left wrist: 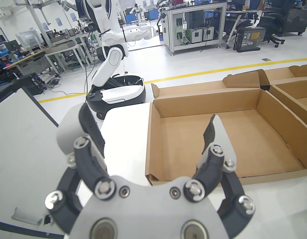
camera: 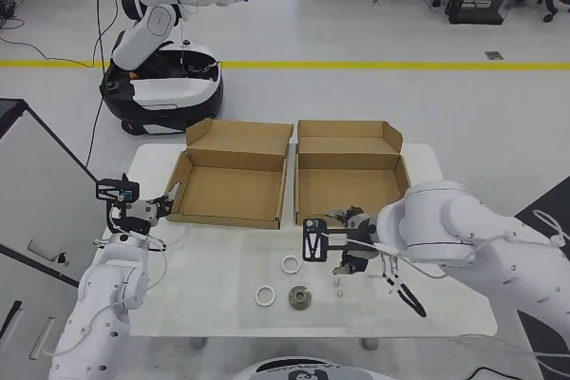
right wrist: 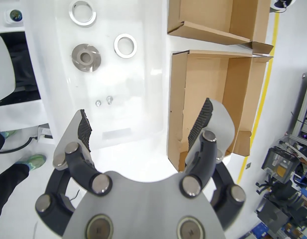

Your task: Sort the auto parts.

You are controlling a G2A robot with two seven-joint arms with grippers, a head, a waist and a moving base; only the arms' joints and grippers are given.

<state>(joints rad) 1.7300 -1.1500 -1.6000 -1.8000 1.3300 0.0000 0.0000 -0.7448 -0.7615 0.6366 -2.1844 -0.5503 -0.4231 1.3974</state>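
- The counter [camera: 218, 275] carries two open cardboard boxes. The right box [camera: 350, 161] is the landmark here, and the left box [camera: 237, 161] sits just beside it.
- The right arm bends across in front of the right box. The right pincer [right wrist: 145, 110] hangs above the counter near that box's front wall, spread wide and holding nothing.
- The left pincer [left wrist: 148, 115] is well apart from the right box, by the left box's outer corner. It is held roughly level, gaping and empty.
- The flanged hub [right wrist: 86, 57] lies well in front of the right box.
- One ring [right wrist: 125, 45] lies between the hub and the right box, and the other ring [right wrist: 82, 12] lies beside the hub.
- Two bolts [right wrist: 109, 99] lie close together near the right box's front, nearest the right pincer. They are probably the next pick. The pincer should drop straight down, centre on one bolt, and close fully, because small parts slip.
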